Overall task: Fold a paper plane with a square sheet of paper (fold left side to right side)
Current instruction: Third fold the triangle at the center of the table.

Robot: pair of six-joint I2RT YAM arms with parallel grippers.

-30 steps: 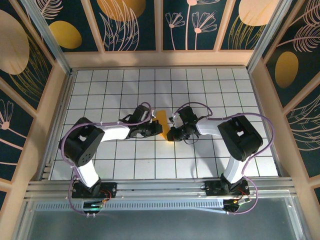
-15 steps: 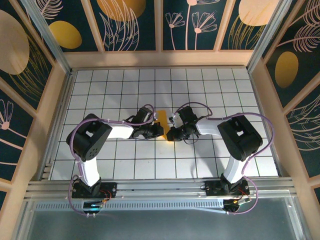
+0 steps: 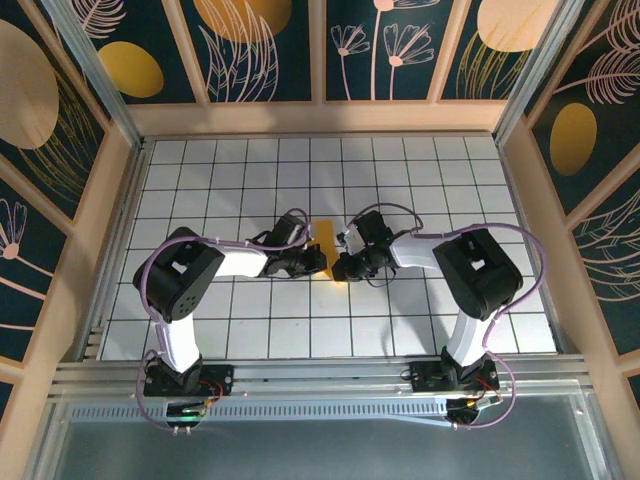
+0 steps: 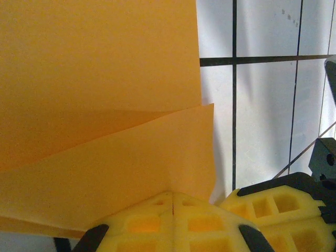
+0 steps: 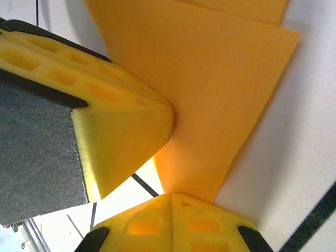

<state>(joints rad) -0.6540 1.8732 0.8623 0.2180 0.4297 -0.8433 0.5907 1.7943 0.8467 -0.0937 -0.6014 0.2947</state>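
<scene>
Your left pincer (image 4: pixel 172 195) and right pincer (image 5: pixel 172 197) both have fingers pressed together, tips bearing down on the folded square sheet of paper (image 4: pixel 100 79) lying just ahead of each, apparently to pin the doubled layers flat while the crease sets.

Most of the paper (image 3: pixel 325 240) ahead of jaws.

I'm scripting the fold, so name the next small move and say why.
Probably sweep the shut left claw along the upper flap of the square sheet of paper to flatten it: that flap's edge seems to stand slightly proud, while the shut right claw rests its tips on the sheet, apparently pinning it.
</scene>
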